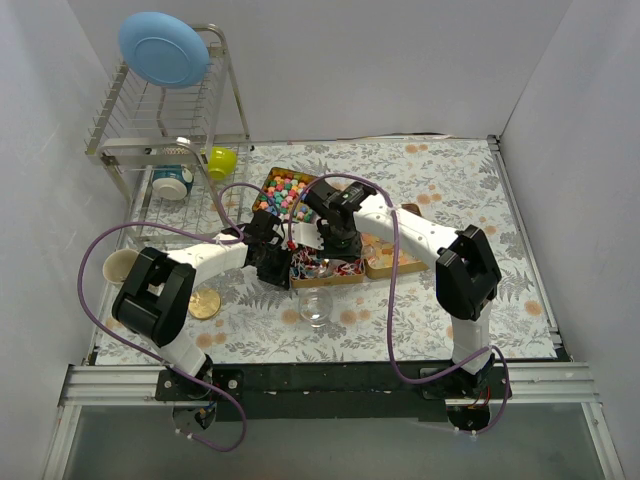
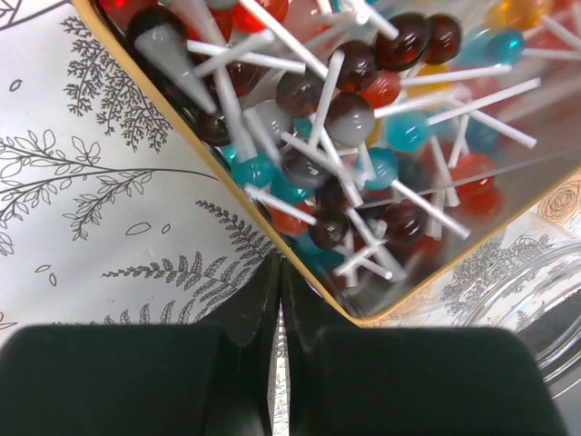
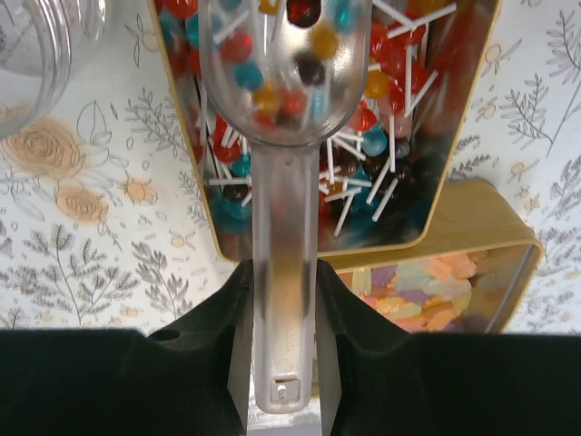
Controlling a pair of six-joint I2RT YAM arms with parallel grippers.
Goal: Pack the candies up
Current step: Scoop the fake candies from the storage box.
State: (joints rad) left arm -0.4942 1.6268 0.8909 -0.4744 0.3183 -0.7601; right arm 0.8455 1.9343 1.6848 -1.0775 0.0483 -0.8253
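Observation:
Candies lie in three gold-rimmed trays: bright multicoloured lumps (image 1: 285, 192), red, teal and dark lollipops on white sticks (image 2: 363, 118), and pale orange-yellow pieces (image 3: 427, 282). My right gripper (image 3: 284, 272) is shut on the handle of a clear scoop (image 3: 284, 82). The scoop's bowl holds several lollipops and hangs over the lollipop tray (image 3: 458, 154). My left gripper (image 2: 278, 265) is shut with the lollipop tray's rim between the fingers. Its tips are at the lollipop tray's rim (image 2: 182, 127), near a corner. A clear jar (image 1: 315, 305) lies just in front of that tray.
The jar also shows in the right wrist view (image 3: 41, 45) and in the left wrist view (image 2: 545, 300). A round gold lid (image 1: 205, 303) and a cup (image 1: 120, 266) sit at the left. A dish rack (image 1: 165, 120) with a blue plate (image 1: 163, 48) stands at the back left.

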